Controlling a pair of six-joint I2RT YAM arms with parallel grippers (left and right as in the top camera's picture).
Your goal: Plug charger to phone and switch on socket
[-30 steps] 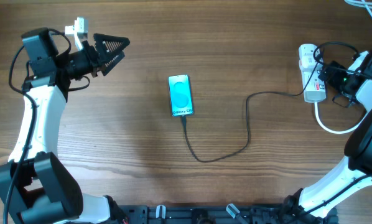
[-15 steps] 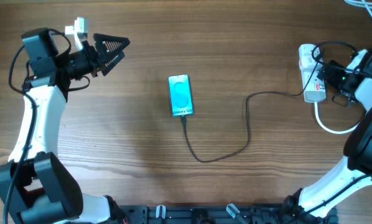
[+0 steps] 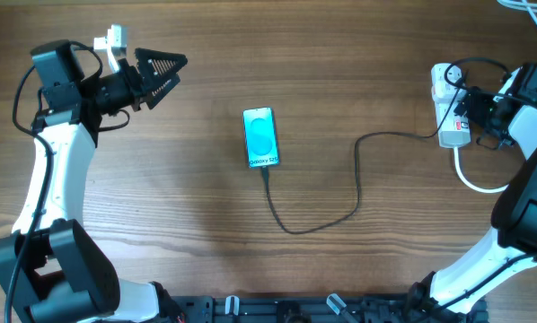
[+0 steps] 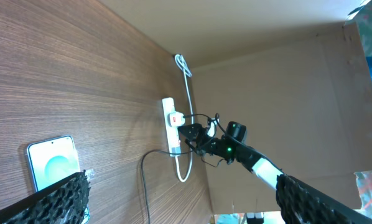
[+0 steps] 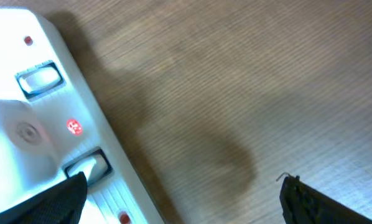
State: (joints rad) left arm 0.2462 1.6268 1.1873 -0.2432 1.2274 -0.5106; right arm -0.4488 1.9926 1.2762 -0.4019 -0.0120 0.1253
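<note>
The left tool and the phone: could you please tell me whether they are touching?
Apart. The overhead view shows bare table between the open left tool and the phone.

Phone (image 4: 52, 163) lit on the tabletop (image 4: 61, 81) at eight o'clock; socket (image 4: 171, 121) near centre, right end effector (image 4: 193, 134) just at its four o'clock, charger (image 4: 143, 180) trailing toward six.

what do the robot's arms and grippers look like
Both arms have white tubular links and bulky black joints. The left arm carries a looping black cable and a small white fitting by the wrist. The left gripper has two black, triangular, ribbed fingers. The right arm matches; the right gripper shows the same dark textured fingers, with a green light near its wrist.
</note>
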